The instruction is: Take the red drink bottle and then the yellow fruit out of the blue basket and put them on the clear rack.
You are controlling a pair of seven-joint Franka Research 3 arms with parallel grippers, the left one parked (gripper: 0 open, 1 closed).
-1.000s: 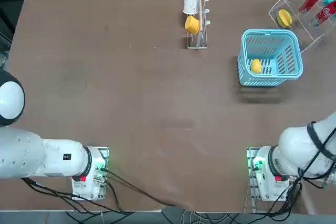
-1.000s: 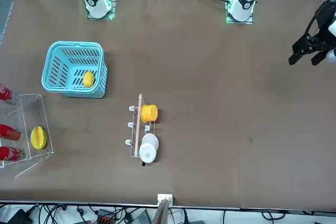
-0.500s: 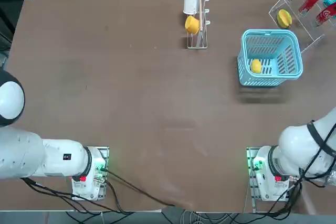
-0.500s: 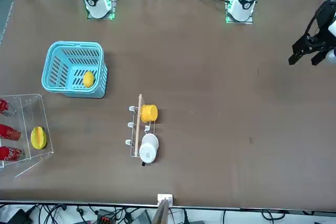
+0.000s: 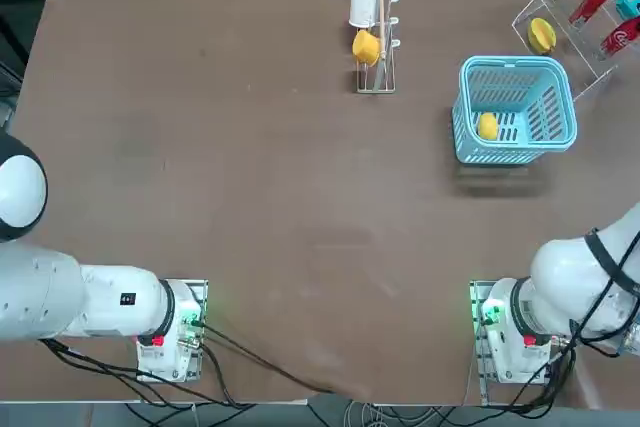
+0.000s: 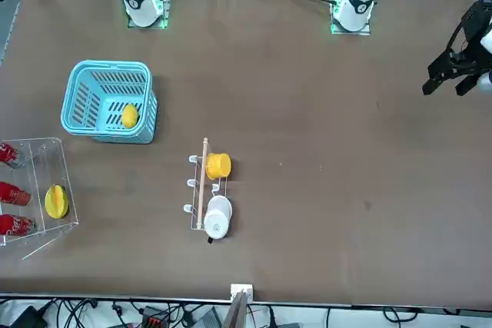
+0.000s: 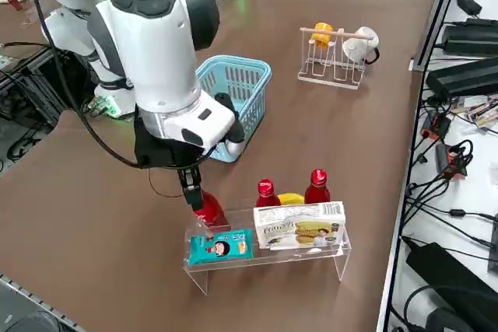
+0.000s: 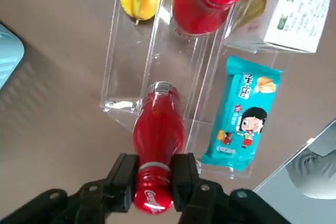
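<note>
Red bottle: I have the red bottle (image 8: 157, 145) pinched by its cap end in the right gripper (image 8: 153, 178), hanging base-down over the near edge of the clear rack (image 8: 127, 107).
Top view: the blue basket (image 5: 515, 69) holds only the lemon (image 5: 487, 126), lying near its left wall; my gripper is out of frame here.
Front view: same story, the lemon (image 6: 129, 116) alone in the basket (image 6: 105, 69), and the rack (image 6: 48, 146) just beside it at the table's edge, already carrying other red bottles and a larger yellow fruit.
Side view: my gripper (image 7: 191, 186) stands at the rack's (image 7: 268, 258) near end with the bottle (image 7: 208, 211) at shelf level; I cannot tell whether its base touches yet.
Wrist view: jaws clamped on the cap, bottle lined up with a free slot beside a blue snack packet (image 8: 242, 114).
Progress: I judge the bottle's placing nearly done but not released; the lemon's whole trip is still to come.
</note>
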